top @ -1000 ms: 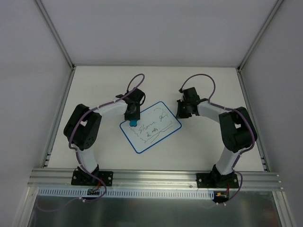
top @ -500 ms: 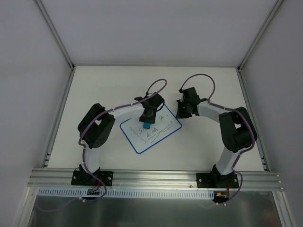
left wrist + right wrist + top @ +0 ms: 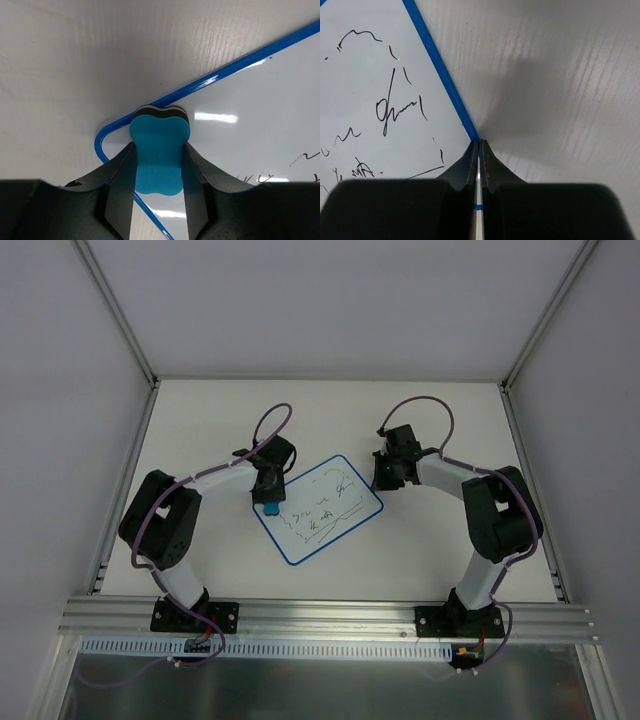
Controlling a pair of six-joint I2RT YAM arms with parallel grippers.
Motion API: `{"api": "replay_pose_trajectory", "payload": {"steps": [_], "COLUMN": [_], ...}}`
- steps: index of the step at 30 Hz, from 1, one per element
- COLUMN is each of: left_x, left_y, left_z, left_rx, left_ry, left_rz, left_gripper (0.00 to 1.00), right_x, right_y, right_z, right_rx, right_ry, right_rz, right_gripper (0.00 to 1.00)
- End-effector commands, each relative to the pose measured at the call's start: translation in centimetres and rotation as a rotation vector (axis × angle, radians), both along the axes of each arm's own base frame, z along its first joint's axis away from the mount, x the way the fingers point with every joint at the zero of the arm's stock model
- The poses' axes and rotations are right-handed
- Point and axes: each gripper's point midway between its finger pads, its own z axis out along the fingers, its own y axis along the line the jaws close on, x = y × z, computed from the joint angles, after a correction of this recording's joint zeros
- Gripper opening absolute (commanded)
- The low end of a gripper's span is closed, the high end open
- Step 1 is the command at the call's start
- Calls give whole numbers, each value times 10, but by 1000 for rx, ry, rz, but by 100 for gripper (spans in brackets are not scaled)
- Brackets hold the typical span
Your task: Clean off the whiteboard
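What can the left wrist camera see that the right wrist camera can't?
Only the left wrist view shows the blue eraser pinched in the left tool, sitting at a rounded corner of the whiteboard. Only the right wrist view shows the big looping dark scribbles and the right tool, closed, at a straight blue edge. Both show the whiteboard's white face, its blue border and the pale table.

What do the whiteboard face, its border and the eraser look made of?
Whiteboard face: glossy white coated sheet, sharp light glints. Border: shiny blue, probably plastic, with a highlight streak. Eraser: matte teal foam-like body, thin white and dark felt-like layers at the tip.
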Motion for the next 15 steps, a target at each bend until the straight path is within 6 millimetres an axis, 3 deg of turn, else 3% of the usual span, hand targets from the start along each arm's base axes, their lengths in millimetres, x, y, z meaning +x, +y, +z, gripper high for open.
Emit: {"api": "replay_pose_trajectory", "payload": {"steps": [1, 5, 12, 15], "left_x": [-64, -74, -82, -94], "left_y": [35, 6, -101, -116], "left_z": [-35, -42, -40, -41], "left_rx": [128, 122, 10, -8], "left_ry": [243, 267, 273, 291], "left_rz": [21, -51, -265, -308], "left_gripper": [0, 0, 0, 0], "right_x": [-51, -51, -52, -52], "right_y": [-33, -33, -33, -33], "right_z": [-44, -43, -44, -44], "right_rx": [-165, -165, -163, -162], "right_ry": [198, 193, 195, 196], "right_rz": [9, 12, 13, 10], "right_gripper": [0, 0, 0, 0]}}
